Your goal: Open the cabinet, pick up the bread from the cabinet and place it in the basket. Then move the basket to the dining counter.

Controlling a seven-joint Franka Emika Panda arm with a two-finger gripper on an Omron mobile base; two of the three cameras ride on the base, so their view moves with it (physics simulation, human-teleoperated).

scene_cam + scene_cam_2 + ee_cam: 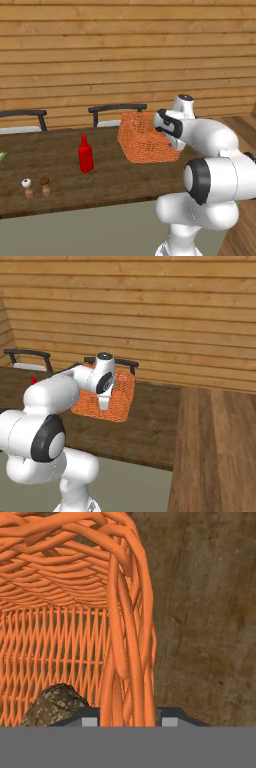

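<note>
The orange basket (142, 142) (122, 393) is on or just above the dining counter (100, 175) (150, 421) near its right end; I cannot tell whether it touches the top. My gripper (129, 722) (104, 404) comes down on the basket's front wall. It is shut on the woven rim (125, 662), which stands between the two fingertips. The bread (55, 704), a dark lumpy piece, lies inside the basket against that wall. In the left base view the hand shows in front of the basket's right side. The cabinet is out of view.
A red bottle (86, 155) stands left of the basket, and two small shakers (27, 188) (45, 187) stand nearer the front edge. Dark chairs (117, 112) (30, 358) line the far side under a wooden plank wall. Wood floor (215, 446) lies to the right.
</note>
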